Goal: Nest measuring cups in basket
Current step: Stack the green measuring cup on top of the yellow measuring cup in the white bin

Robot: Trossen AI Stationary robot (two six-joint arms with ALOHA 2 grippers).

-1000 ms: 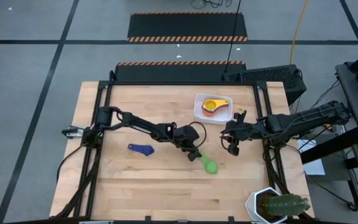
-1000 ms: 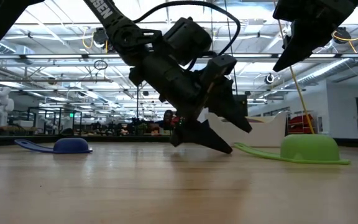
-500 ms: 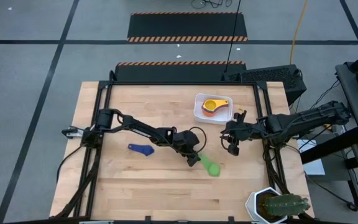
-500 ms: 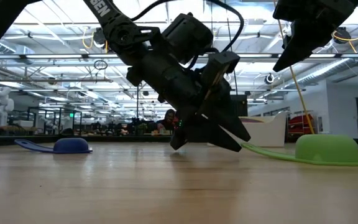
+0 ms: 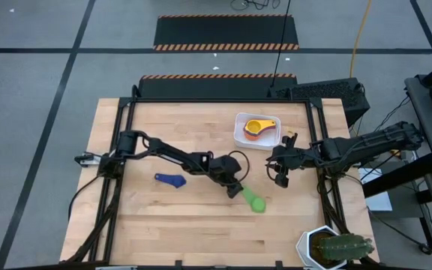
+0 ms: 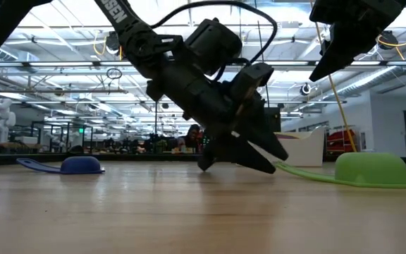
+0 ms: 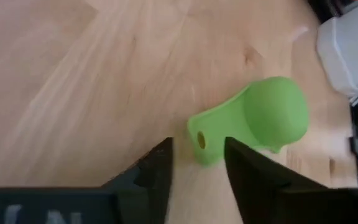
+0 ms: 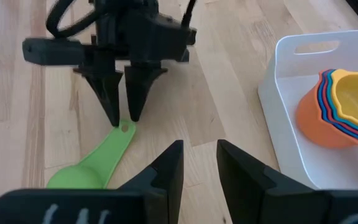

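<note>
High view: the left gripper sits just right of the frame's centre, its tips at the handle end of the green measuring cup, which lies bowl-down on the pale plank table. A navy measuring cup lies left of centre. The white basket, upper right of centre, holds a nested stack with a yellow cup on top. The right gripper waits right of centre, below the basket.

Low view: the left gripper's dark tapered fingers slant down to the wood at centre frame; the green cup's thin flat handle runs right to a matte dome at the right edge.

Left wrist view: the two fingers stand partly apart astride the handle tip, with its small hole; I cannot tell whether they pinch it yet.

Right wrist view: the right fingers stand slightly parted, holding nothing.

The step in hand looks like grasping the green cup; next, I judge, a firm close and a lift toward the basket.
</note>
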